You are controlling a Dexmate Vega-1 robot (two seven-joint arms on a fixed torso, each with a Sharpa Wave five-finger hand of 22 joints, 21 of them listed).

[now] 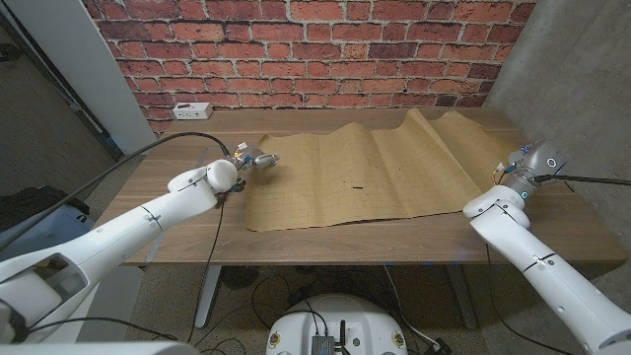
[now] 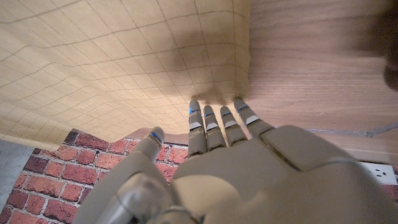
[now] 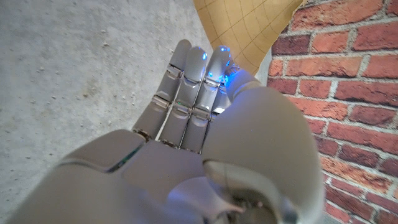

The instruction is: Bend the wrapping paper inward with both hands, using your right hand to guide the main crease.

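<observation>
A long sheet of brown gridded wrapping paper (image 1: 365, 173) lies rippled across the wooden table (image 1: 345, 247). My left hand (image 1: 252, 159) is at the paper's far left corner. In the left wrist view its fingers (image 2: 214, 118) reach out straight, with the tips at the paper's (image 2: 124, 56) edge where it meets bare wood; nothing is gripped. My right hand (image 1: 505, 171) is at the paper's right edge. In the right wrist view its fingers (image 3: 186, 87) are at a raised corner of the paper (image 3: 249, 22). I cannot tell whether they touch it.
A white power strip (image 1: 190, 108) lies at the table's back left. A black cable (image 1: 177, 140) runs over the table by my left arm. A brick wall stands behind the table, a concrete wall (image 1: 582, 79) to the right.
</observation>
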